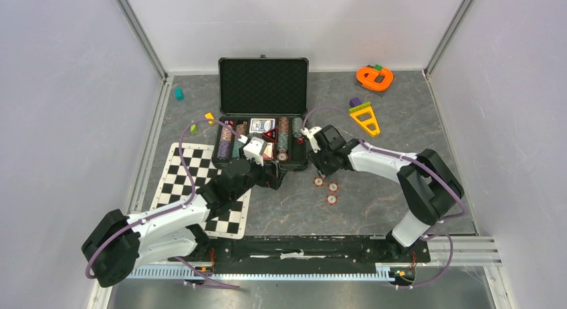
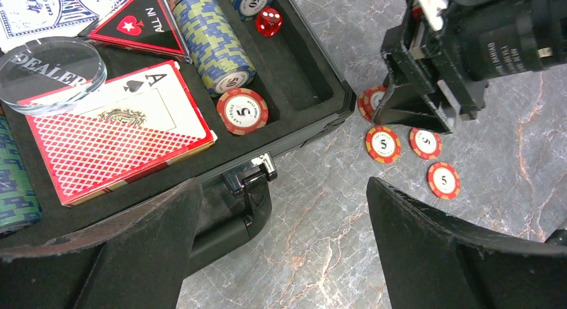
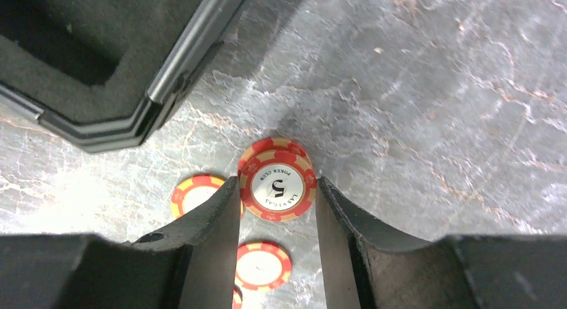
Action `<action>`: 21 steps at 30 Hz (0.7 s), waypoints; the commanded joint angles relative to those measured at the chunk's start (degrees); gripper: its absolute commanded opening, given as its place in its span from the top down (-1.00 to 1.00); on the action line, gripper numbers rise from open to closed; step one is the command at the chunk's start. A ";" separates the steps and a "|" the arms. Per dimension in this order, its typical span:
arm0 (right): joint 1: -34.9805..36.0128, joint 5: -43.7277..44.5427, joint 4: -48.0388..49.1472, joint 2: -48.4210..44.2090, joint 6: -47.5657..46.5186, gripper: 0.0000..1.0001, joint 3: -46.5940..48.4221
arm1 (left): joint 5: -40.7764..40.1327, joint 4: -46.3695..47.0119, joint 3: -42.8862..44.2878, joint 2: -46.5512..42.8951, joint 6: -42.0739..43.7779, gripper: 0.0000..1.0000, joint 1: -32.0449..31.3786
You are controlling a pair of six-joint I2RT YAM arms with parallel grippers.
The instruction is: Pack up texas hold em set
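The black briefcase (image 1: pixel 263 86) lies open at the back centre, holding chip stacks (image 2: pixel 210 45), a card deck (image 2: pixel 114 138), a red die (image 2: pixel 269 21) and a lone chip (image 2: pixel 242 111). Three red-white poker chips (image 1: pixel 331 199) lie on the table near its right front corner. My right gripper (image 3: pixel 277 182) points down there, its fingers pressed on both sides of a "5" chip (image 3: pixel 279 186) that sits above another chip (image 3: pixel 267 147). My left gripper (image 2: pixel 281 242) hangs open over the case's front edge (image 2: pixel 314 132) and handle (image 2: pixel 227 229), with nothing between its fingers.
A black-white checkered mat (image 1: pixel 200 182) lies at the left under the left arm. Orange (image 1: pixel 374 77) and yellow (image 1: pixel 364 118) plastic toys sit at the back right. A small teal block (image 1: pixel 178 93) is at the back left. Walls close in the table on three sides.
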 commanded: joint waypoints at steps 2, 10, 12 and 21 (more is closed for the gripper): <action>-0.11 2.50 -2.58 -6.70 1.76 0.28 0.45 | -0.99 1.36 1.03 0.21 1.69 -0.96 -0.22; -0.12 -2.23 -1.51 -10.76 1.40 0.28 1.15 | 0.40 1.54 1.61 1.11 -0.33 -0.99 0.28; -0.16 -5.03 -0.57 -11.83 0.96 0.28 1.43 | 4.02 1.57 2.47 1.85 -3.60 -0.99 2.39; 0.61 -13.96 5.27 -18.75 -2.28 0.28 -1.27 | 22.14 -5.03 14.46 6.65 -20.20 -0.96 10.76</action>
